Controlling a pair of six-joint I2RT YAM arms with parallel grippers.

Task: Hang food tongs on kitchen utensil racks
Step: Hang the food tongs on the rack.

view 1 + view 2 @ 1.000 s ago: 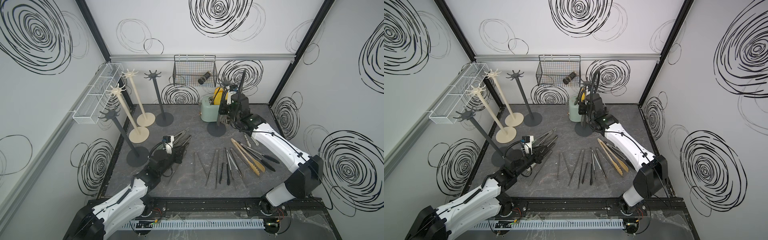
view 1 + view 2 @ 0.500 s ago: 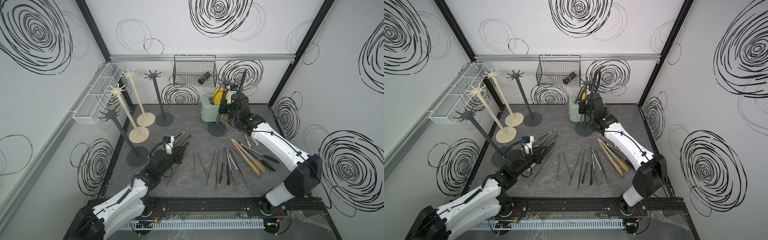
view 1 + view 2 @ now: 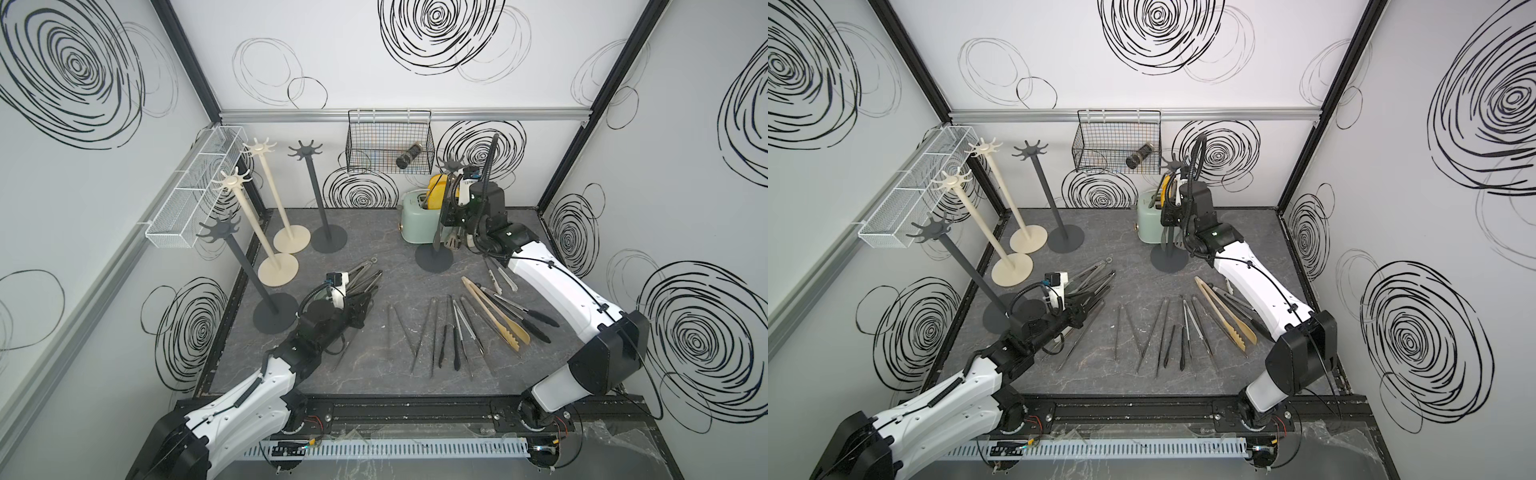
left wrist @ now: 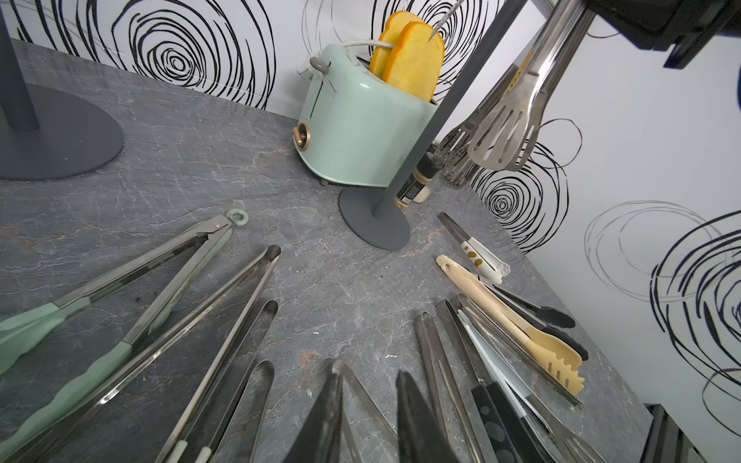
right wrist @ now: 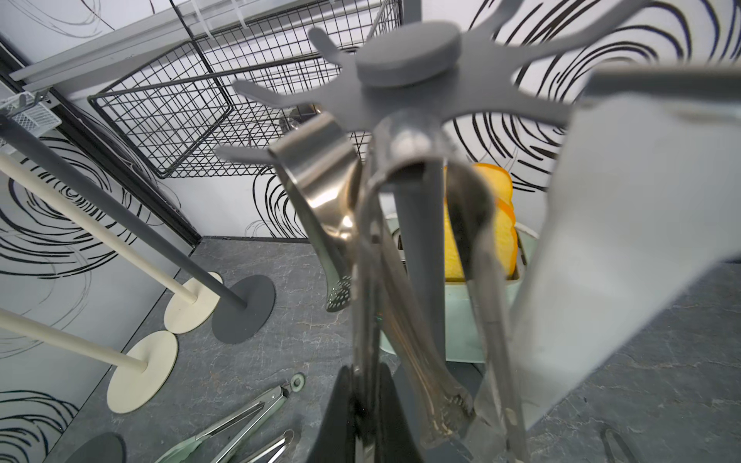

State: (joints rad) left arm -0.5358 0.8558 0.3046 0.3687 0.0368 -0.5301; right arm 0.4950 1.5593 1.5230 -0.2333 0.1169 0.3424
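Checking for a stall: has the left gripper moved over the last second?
No. The left gripper keeps its place beside the near dark rack base.

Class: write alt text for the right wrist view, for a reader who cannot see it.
The right gripper holds steel tongs at the star-shaped top of a dark grey rack; other tongs hang there, a mint toaster behind.

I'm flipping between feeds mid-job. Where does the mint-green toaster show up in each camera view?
Top view: toaster at the table's back edge, right of centre.
Top view: toaster at the back edge, near centre.
Left wrist: toaster in the picture's upper middle, toast sticking out.
Right wrist: toaster mid-picture, mostly hidden behind hanging steel tongs.
Shared landmark: the dark grey rack right beside it.
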